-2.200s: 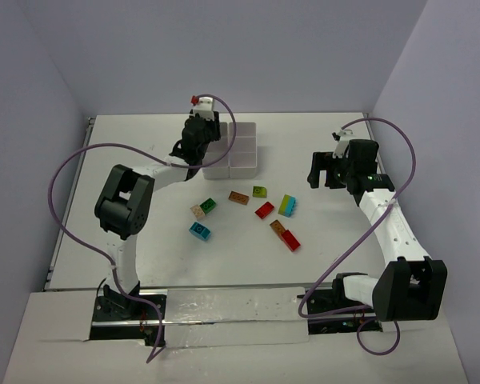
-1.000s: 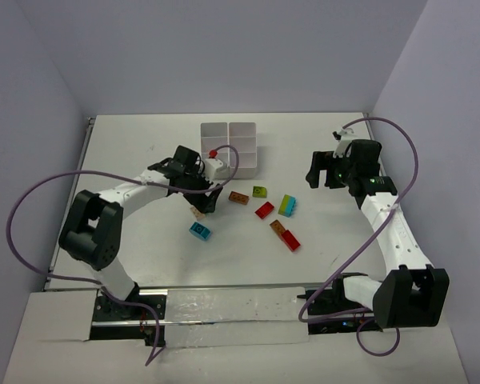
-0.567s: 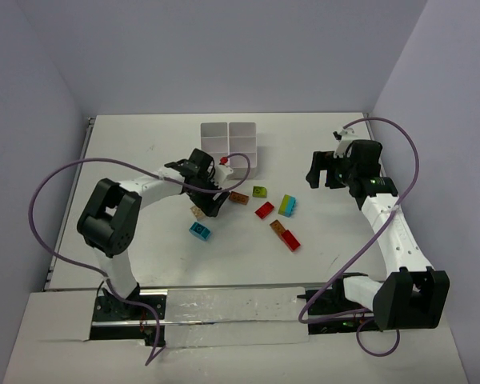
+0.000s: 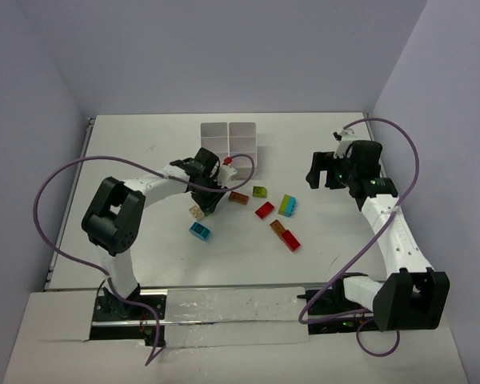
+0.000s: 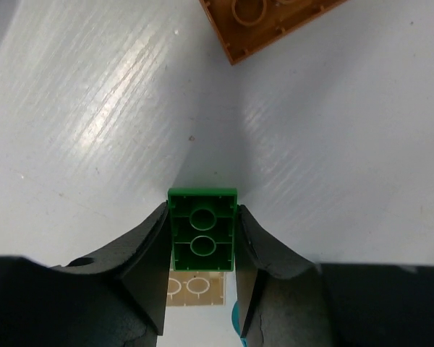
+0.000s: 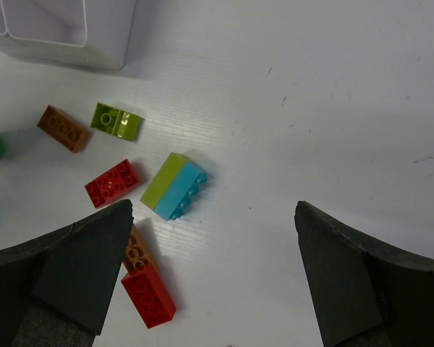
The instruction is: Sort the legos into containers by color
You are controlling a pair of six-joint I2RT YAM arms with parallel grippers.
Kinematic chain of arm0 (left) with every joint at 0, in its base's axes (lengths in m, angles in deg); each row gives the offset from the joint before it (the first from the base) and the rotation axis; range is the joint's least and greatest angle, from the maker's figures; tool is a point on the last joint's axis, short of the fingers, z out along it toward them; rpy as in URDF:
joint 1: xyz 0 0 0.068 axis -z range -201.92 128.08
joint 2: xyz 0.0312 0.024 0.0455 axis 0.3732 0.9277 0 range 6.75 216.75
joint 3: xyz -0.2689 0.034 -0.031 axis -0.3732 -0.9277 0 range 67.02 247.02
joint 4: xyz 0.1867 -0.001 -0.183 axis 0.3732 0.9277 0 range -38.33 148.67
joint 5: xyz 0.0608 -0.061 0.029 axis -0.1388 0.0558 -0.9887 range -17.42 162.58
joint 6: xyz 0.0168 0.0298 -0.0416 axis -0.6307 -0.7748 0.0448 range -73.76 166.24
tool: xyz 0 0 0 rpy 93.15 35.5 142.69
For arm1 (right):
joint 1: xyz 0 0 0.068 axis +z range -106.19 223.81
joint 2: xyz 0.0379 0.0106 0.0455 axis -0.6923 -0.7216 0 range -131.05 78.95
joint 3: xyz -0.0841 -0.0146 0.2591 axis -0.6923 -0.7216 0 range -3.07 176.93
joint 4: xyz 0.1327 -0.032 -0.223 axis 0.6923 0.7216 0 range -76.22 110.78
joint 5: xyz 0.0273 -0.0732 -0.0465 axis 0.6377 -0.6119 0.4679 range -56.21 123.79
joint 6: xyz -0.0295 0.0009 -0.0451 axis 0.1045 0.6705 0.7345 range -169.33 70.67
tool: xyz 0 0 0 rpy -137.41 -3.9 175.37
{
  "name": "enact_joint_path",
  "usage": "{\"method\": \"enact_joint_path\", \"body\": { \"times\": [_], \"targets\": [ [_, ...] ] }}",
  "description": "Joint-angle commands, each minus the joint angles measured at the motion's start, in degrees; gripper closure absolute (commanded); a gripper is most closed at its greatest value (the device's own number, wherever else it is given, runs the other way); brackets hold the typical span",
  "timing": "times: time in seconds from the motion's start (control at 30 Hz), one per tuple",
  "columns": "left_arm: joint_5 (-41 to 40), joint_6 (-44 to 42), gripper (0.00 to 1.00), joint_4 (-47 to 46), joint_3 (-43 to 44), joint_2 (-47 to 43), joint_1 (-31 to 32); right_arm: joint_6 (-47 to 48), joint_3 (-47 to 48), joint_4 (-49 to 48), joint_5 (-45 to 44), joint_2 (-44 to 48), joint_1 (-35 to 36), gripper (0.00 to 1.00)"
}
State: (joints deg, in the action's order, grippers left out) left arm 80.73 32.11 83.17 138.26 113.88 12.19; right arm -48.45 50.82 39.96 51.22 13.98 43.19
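My left gripper (image 4: 209,198) is shut on a green lego (image 5: 202,230), whose hollow underside faces the wrist camera, with a finger pressed on each long side. A tan lego (image 4: 196,212) lies just beside it, and a cyan lego (image 4: 200,231) lies nearer the arms. To the right are an orange-brown lego (image 4: 239,198), a lime lego (image 4: 259,191), a red lego (image 4: 264,210), a lime-and-cyan lego (image 6: 173,186) and a joined orange-brown and red piece (image 4: 286,235). The white compartment tray (image 4: 230,144) stands behind. My right gripper (image 6: 213,267) hangs open above bare table, right of the pile.
The walls enclose the table at the back and both sides. The left arm's purple cable (image 4: 64,172) loops over the left part of the table. The right arm's cable (image 4: 400,144) arcs over the right side.
The left gripper came down from the tray to the bricks and its fingers closed on the green lego. The right arm has stayed where it was, open.
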Motion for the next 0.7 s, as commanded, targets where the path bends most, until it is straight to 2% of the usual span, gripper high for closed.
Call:
{"method": "enact_joint_path", "body": {
  "times": [0.0,0.07,0.13,0.27,0.43,0.67],
  "targets": [
    [2.05,2.87,1.0,-0.31,3.19,-10.82,-0.09,-0.45,0.07,-1.72,0.49,1.62,0.36,0.0],
    [0.45,5.69,1.0,-3.36,3.45,-15.47,-0.48,-0.68,0.31,-1.81,0.91,1.45,0.36,0.0],
    [-2.66,9.12,1.0,-10.44,3.16,-19.21,-0.92,-0.8,0.55,-1.83,1.23,1.09,0.36,0.0],
    [-14.08,15.99,1.0,-24.24,2.0,-20.97,-1.24,-0.8,0.96,-1.75,1.55,0.26,0.36,0.0],
    [-23.58,18.7,1.0,-40.33,2.6,-14.43,-1.56,-0.8,1.57,-1.77,1.26,-0.94,0.36,0.0],
    [-26.68,19.49,1.0,-52.59,9.18,-2.03,-2.47,-0.8,1.66,-1.57,0.41,-0.94,0.36,0.0]
  ]
}}
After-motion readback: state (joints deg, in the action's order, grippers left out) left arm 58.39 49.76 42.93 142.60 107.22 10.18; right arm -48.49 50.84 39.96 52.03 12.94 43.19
